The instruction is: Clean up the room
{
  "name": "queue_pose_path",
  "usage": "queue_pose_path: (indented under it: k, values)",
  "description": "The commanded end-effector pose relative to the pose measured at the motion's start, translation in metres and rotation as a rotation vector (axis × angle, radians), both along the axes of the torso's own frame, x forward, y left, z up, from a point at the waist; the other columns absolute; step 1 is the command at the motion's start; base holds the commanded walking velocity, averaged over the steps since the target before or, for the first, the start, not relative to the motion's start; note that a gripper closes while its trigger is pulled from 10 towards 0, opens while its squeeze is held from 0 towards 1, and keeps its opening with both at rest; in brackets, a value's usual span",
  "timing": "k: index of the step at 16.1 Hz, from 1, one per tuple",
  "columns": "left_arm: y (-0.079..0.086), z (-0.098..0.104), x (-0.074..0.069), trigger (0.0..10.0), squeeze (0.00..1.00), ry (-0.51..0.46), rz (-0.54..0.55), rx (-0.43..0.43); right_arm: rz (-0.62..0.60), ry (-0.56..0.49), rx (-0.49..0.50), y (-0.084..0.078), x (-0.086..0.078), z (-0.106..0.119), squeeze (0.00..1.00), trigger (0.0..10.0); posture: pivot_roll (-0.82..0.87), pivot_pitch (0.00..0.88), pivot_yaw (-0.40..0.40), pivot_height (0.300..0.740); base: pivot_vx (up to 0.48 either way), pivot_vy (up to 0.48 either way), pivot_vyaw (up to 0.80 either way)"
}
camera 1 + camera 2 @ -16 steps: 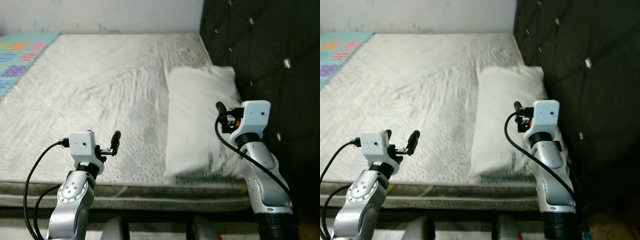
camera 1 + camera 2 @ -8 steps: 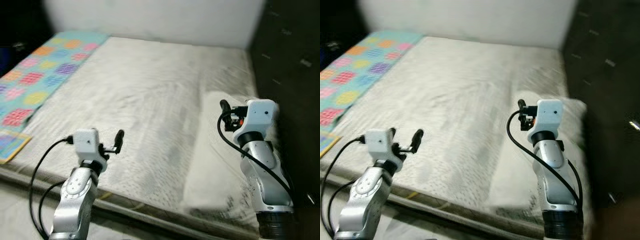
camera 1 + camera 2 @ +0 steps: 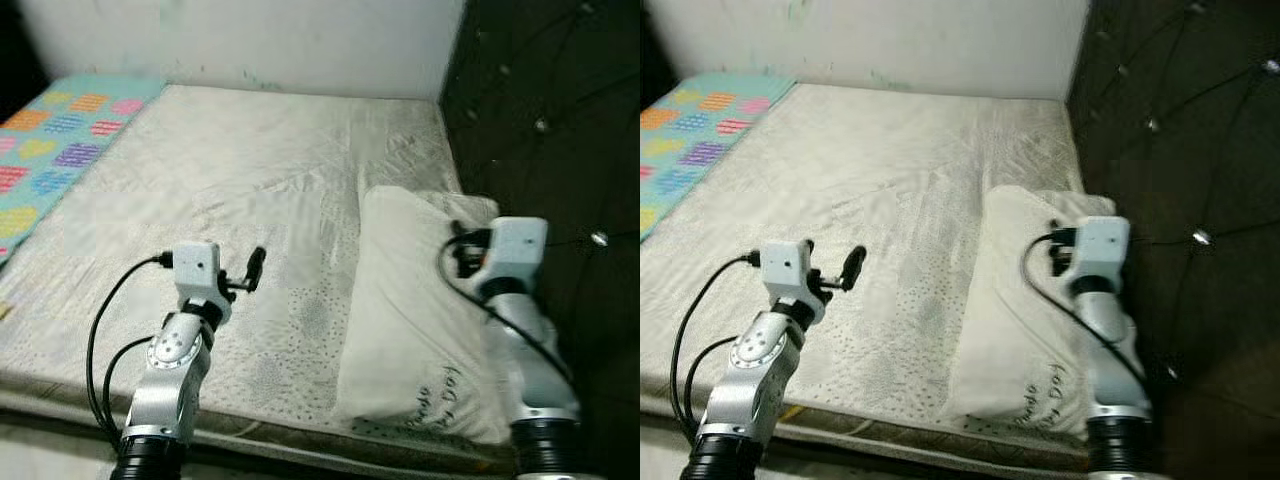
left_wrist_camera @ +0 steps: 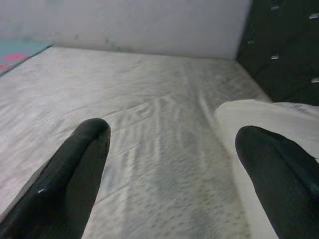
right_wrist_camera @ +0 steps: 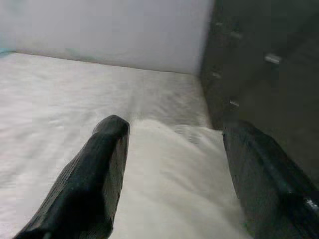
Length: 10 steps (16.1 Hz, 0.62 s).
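A bare mattress (image 3: pixel 230 200) with a pale quilted cover occupies the centre of the head views, running from the lower edge of the frame up to a white wall (image 3: pixel 250 40) at the top. A dark tufted headboard (image 3: pixel 560 120) takes up the right side of the frame.

A white pillow (image 3: pixel 410 300) lies on the mattress at centre right, its long side just beside the headboard. Dark script lettering is printed near its lower corner; the words are too small to read. A multicoloured patterned blanket (image 3: pixel 50 140) lies at the upper left of the frame, along the far left edge of the mattress.

The left gripper (image 4: pixel 174 164) is held above the lower left part of the mattress, left of the pillow and apart from it. Its two black fingers (image 4: pixel 75 169) are spread wide, with mattress surface visible between them, and they hold nothing. In the left wrist view the pillow corner (image 4: pixel 264 114) appears beside one finger, and the wall and headboard lie beyond.

The right gripper (image 5: pixel 174 174) is raised over the right part of the pillow, close to the headboard. Its fingers (image 5: pixel 94 179) are also spread wide and empty; the right wrist view shows pillow fabric between them, without visible contact. A black cable (image 3: pixel 110 340) loops from the left wrist down along the silver arm.
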<state>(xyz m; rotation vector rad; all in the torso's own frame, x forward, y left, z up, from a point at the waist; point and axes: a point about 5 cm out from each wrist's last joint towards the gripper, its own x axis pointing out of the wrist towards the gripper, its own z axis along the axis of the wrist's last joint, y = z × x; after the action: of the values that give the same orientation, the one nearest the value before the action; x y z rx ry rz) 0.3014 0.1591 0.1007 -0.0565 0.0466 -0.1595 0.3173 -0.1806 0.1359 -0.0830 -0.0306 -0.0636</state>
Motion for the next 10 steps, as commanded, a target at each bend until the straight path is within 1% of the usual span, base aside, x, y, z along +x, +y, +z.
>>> queue_pose_path:
  k: [1, 2, 4, 5, 6, 7, 10]
  values:
    - [0.001, 0.003, 0.003, 10.0, 0.00, -0.014, 0.002, 0.012, 0.017, -0.019, -0.004, 0.005, 0.000, 0.004, 0.00, 10.0, -0.16, 0.000, 0.024, 0.740, 0.000, 0.000, 0.00]
    - [-0.004, 0.003, 0.003, 10.0, 0.00, -0.020, -0.015, 0.003, 0.030, -0.015, 0.007, 0.007, -0.003, 0.003, 0.00, 10.0, -0.17, 0.000, 0.036, 0.740, 0.000, 0.000, 0.00]
    - [-0.010, -0.001, 0.000, 10.0, 0.00, -0.008, -0.025, -0.006, 0.031, -0.005, 0.010, 0.010, -0.007, -0.002, 0.00, 10.0, -0.18, 0.000, 0.038, 0.740, 0.000, 0.000, -0.80]
    - [-0.011, -0.002, -0.001, 10.0, 0.00, -0.006, -0.028, -0.013, 0.031, -0.006, 0.009, 0.010, -0.009, -0.002, 0.00, 10.0, -0.18, 0.000, 0.036, 0.740, 0.000, 0.000, -0.80]
    - [-0.011, -0.004, -0.006, 10.0, 0.00, -0.001, -0.023, -0.039, 0.036, -0.007, 0.006, 0.009, -0.015, -0.001, 0.00, 10.0, -0.19, 0.000, 0.030, 0.740, 0.000, 0.000, -0.80]
    - [-0.008, -0.004, -0.008, 10.0, 0.00, 0.005, -0.007, -0.062, 0.036, -0.001, 0.005, 0.007, -0.018, -0.002, 0.00, 10.0, -0.19, 0.000, 0.031, 0.740, 0.000, 0.000, -0.63]
    - [0.001, -0.002, -0.011, 10.0, 0.00, 0.008, 0.023, -0.077, 0.028, 0.010, 0.005, 0.000, -0.024, -0.002, 0.00, 10.0, -0.19, 0.000, 0.024, 0.740, 0.000, 0.000, 0.00]
